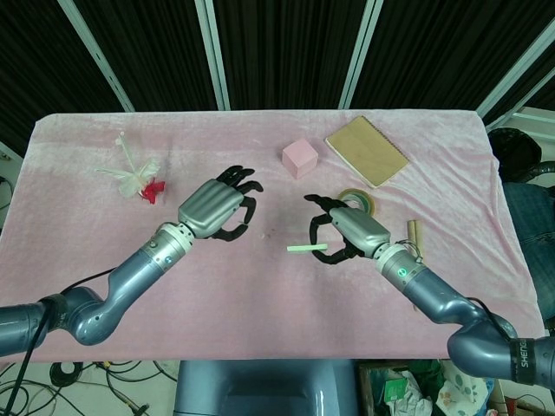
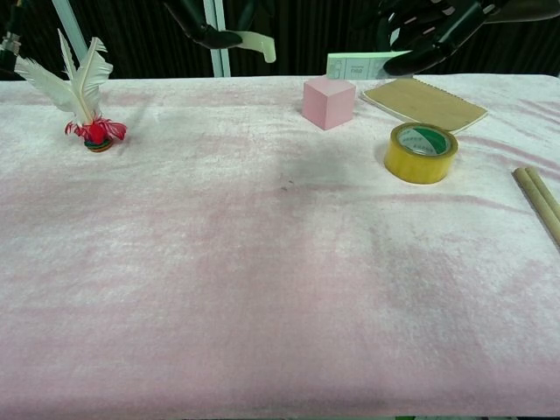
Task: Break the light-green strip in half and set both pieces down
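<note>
Two light-green pieces show: the longer piece (image 1: pixel 307 249) is pinched in the right hand (image 1: pixel 349 232), held level above the counter (image 1: pixel 260 286), and a shorter piece (image 2: pixel 254 44) curves from the fingers of the left hand (image 1: pixel 212 208), also in the air. Everything else lying on the pink cloth comes singly except the sticks: one pink cube (image 1: pixel 299 158), one tan notebook (image 1: pixel 367 150), one roll of yellow tape (image 2: pixel 423 152), one feathered shuttlecock (image 2: pixel 83 96), and two wooden sticks (image 2: pixel 541 201) lying side by side at the right edge. Both forearms reach forward and inward, hands well apart, backs of the hands upward, fingers curled under. The head view shows both arms whole but hides the left hand's piece beneath its fingers; the chest view shows only the fingertips at its top edge, where that piece shows plainly, along with printing on the right hand's piece.
</note>
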### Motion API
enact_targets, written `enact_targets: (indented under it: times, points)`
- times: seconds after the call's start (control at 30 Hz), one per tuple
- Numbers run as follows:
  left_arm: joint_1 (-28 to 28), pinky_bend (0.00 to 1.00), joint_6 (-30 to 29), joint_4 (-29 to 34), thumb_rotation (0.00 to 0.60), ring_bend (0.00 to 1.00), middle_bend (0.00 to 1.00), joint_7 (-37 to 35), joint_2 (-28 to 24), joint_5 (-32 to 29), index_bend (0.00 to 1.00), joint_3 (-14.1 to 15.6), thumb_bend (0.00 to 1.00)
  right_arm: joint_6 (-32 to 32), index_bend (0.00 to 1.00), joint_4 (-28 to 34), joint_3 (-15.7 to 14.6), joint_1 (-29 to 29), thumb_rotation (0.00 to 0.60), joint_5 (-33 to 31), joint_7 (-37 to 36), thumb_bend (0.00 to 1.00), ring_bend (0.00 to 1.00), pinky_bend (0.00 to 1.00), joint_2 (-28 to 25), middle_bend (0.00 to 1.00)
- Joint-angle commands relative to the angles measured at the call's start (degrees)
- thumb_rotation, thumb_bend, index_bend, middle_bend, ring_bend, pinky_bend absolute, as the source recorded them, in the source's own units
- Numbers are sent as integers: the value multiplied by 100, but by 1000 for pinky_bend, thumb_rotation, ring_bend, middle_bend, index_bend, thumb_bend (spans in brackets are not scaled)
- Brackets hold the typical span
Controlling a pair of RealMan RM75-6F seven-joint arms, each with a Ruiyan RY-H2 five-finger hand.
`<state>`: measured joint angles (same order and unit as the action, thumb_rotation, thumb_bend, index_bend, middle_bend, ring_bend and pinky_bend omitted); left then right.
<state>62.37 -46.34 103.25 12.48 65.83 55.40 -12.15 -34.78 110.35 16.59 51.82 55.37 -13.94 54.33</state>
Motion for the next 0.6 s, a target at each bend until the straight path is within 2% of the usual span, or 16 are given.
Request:
enact_targets:
  times: [0.03, 0.3, 0.43, 0.6]
  points:
    - [-96, 0, -18, -38, 600, 0, 203, -74, -83, 58, 654, 50, 506, -2, 781, -49, -37, -52, 600, 22, -30, 611, 0, 46, -13, 0]
    - [-605, 0, -119, -185, 600, 0, 201, -629, -191, 589, 653, 307, 506, -293, 781, -380, -334, -207, 600, 73, 338, 587, 0, 46, 186, 0]
    - [-897, 0, -148, -541, 600, 0, 200, -1027, 118, 1050, 653, 577, 506, -609, 780, -640, -605, -236, 600, -63, 828, 567, 0, 46, 608, 0]
    - [-1109, 0, -264, -1102, 600, 0, 197, -1539, 683, 1583, 653, 737, 506, -762, 781, -1004, -781, -199, 600, -413, 1139, 566, 0, 46, 1231, 0]
